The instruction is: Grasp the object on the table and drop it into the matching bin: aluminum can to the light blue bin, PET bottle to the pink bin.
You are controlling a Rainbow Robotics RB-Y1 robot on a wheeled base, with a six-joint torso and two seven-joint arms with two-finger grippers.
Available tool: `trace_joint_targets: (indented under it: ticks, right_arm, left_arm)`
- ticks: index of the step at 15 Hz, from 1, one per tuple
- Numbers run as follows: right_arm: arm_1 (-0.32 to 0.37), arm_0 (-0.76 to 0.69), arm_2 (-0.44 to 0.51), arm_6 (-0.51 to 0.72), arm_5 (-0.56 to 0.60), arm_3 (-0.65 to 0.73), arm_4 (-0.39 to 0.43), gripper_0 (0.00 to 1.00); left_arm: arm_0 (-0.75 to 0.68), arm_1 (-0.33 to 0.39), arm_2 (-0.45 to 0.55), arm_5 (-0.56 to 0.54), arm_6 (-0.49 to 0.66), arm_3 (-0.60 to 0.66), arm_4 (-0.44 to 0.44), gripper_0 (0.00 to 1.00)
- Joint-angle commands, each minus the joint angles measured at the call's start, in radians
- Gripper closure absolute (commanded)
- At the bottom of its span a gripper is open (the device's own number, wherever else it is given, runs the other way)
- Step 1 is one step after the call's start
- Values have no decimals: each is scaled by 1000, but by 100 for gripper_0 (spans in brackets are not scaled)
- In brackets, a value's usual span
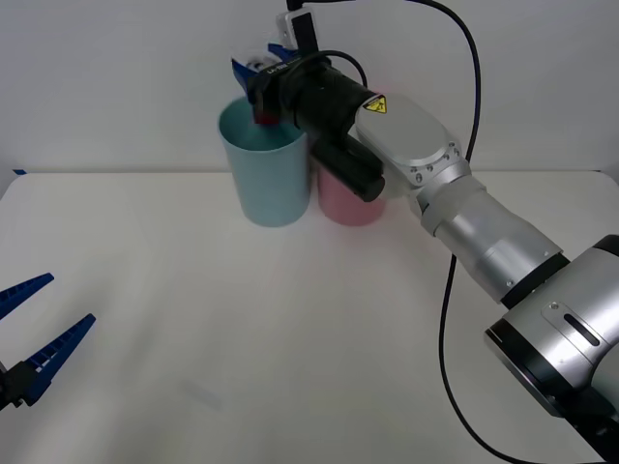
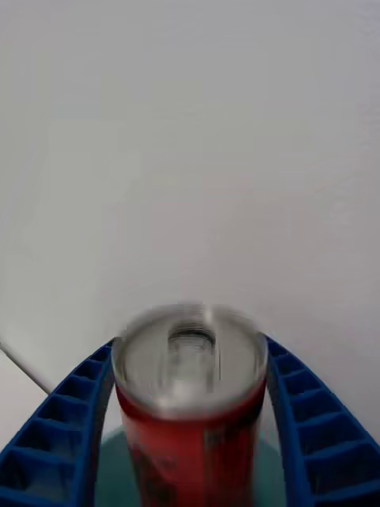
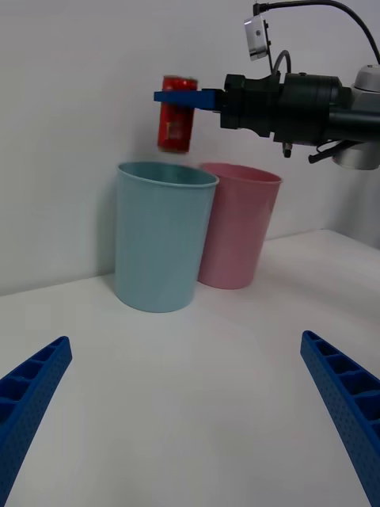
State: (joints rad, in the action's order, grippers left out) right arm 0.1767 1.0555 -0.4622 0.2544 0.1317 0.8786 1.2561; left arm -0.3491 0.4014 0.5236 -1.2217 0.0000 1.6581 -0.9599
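The red aluminum can (image 2: 190,412) with its silver top sits between the blue fingers of my right gripper (image 2: 190,344), which stand slightly apart from its sides. The can (image 3: 176,113) hangs upright in the air directly over the mouth of the light blue bin (image 3: 162,238), a little above its rim. In the front view my right gripper (image 1: 254,58) reaches over the light blue bin (image 1: 263,184) at the back of the white table (image 1: 290,319). The pink bin (image 1: 343,205) stands just to the right of it, touching it. My left gripper (image 1: 70,300) waits open near the front left.
A white wall rises right behind the two bins. My right arm (image 1: 464,213) stretches diagonally from the front right to the bins, its black cable (image 1: 450,319) looping beside it. The pink bin (image 3: 237,230) is partly behind the arm's wrist.
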Motion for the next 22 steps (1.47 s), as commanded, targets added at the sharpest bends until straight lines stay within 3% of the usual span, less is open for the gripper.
trace_joint_targets:
  ticks: [1, 6, 12, 18, 22]
  right_arm:
    - [3, -2, 1, -4, 0, 3, -6, 0]
    - [30, -22, -1, -15, 14, 49, -35, 0]
    - [144, -177, -1, -17, 74, 284, -75, 0]
    - [359, -377, -1, -34, 204, 585, -210, 0]
    - [564, -548, -1, -98, 246, 795, -362, 0]
  left_arm:
    - [0, 0, 0, 0, 0, 0, 0, 0]
    - [0, 0, 0, 0, 0, 0, 0, 0]
    - [0, 0, 0, 0, 0, 0, 0, 0]
    - [0, 0, 0, 0, 0, 0, 0, 0]
    - [0, 0, 0, 0, 0, 0, 0, 0]
